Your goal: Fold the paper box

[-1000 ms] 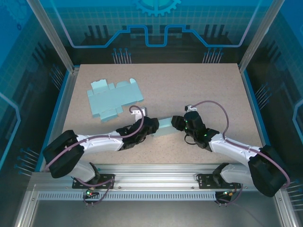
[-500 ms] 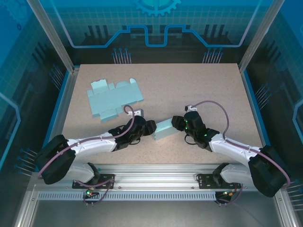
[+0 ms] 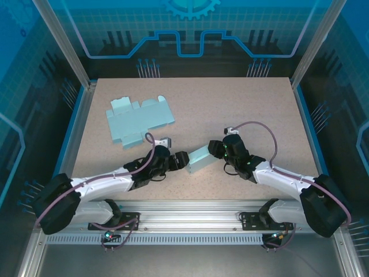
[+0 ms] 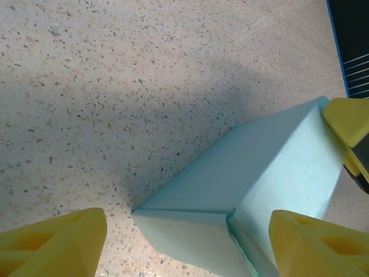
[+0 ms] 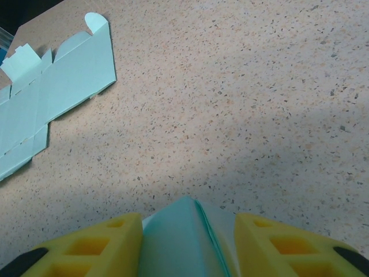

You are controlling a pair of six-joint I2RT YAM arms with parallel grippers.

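Left tool [image 3: 180,160] backed off, spread; right tool [image 3: 218,151] clamps box [image 3: 200,159].

Bright, even overhead light is falling on the speckled table [image 3: 230,104], while the enclosure walls [image 3: 190,40] are glowing blue. The folded paper box [image 4: 271,173] is casting a soft, broad shadow across the tabletop. Close to the wrist lenses, the yellow fingertips [image 5: 81,245] are blurring slightly.
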